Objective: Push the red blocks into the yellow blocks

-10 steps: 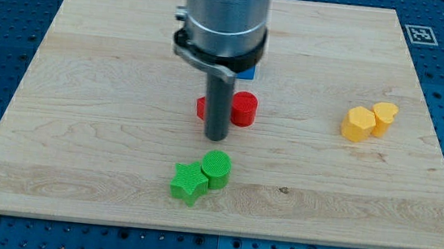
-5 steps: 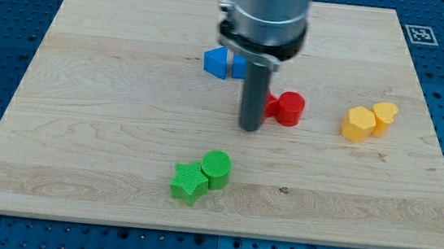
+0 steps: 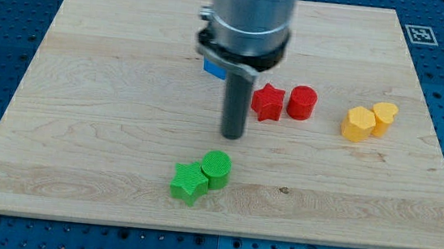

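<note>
A red star block and a red cylinder sit side by side right of the board's middle. A yellow hexagon block and a yellow heart block touch each other further to the view's right. My tip stands on the board left of and slightly below the red star, a small gap away from it. The red cylinder is a gap away from the yellow hexagon.
A green star and a green cylinder sit together below my tip. A blue block shows partly behind the arm's body. A marker tag is at the board's top right corner.
The red blocks have slid to the right toward the yellow blocks. My tip pushed right, then drew back left and slightly down, leaving the red star uncovered.
</note>
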